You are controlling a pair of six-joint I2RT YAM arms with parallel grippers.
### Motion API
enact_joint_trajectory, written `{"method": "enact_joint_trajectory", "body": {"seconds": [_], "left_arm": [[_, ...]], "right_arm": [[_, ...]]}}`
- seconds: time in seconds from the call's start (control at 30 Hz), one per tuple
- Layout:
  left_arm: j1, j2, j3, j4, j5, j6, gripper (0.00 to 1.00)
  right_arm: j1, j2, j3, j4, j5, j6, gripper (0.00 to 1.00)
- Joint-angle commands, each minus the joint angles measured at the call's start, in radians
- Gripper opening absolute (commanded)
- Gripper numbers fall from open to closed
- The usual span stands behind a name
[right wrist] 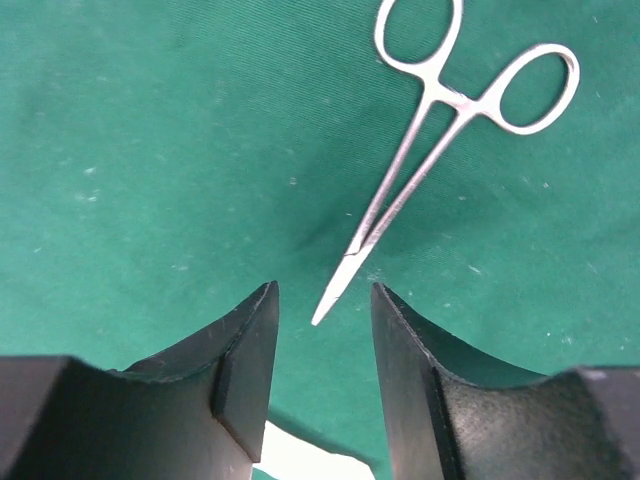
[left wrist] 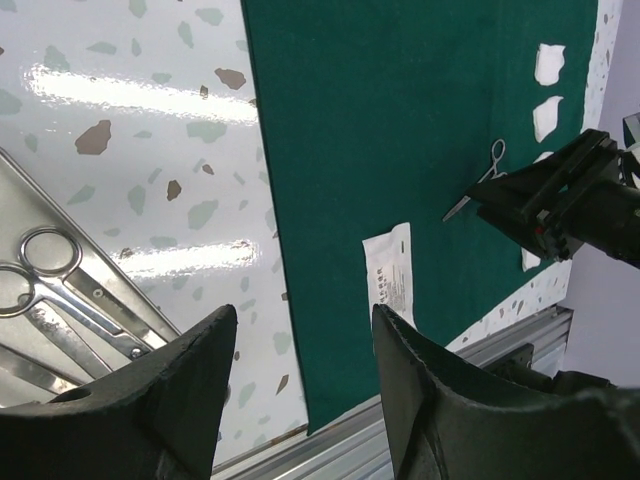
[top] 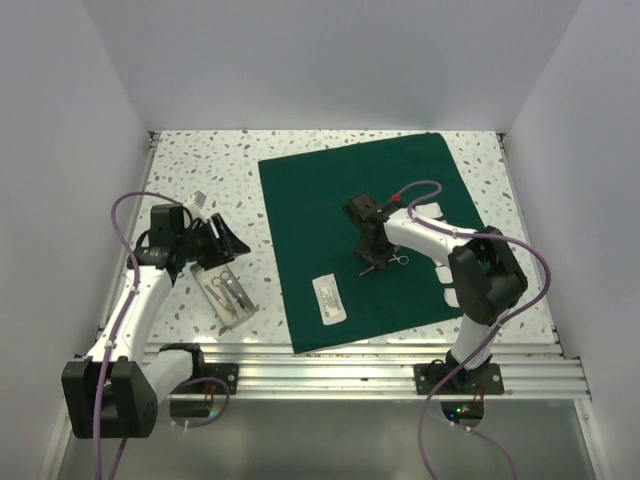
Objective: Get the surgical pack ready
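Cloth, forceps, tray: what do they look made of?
Cloth: fabric, probably woven, dark green and matte; no glare, and faint lint specks show up close.
Forceps: polished metal, likely steel; bright silver with sharp highlights along the shanks and rings.
Tray: sheet metal, satin or brushed by the look; grey with soft, streaky reflections. The exact alloy can't be told.

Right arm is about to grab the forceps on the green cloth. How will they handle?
Probably stiff and light: thin bare metal forceps. Likely slippery, being polished, and they lie flat on the green cloth, so the right gripper may snag fabric. May pivot if pinched near the tip.
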Motion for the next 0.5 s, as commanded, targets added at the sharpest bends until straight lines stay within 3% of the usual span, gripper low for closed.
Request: {"method": "enact_joint_trajectory", "body": {"seconds": [0.0,0.47], "left_arm": [[-0.008,-0.011,0.004,0.063,0.032,-0.03,0.61],[-0.04,-0.013,0.008,0.084,0.03,-0.048,0.6]], "right_arm": [[0.0,0.013,0.016,-0.054,0.056,0.093,0.44],[0.007,0.05,-0.028,-0.005,0.037,0.118,0.33]]}}
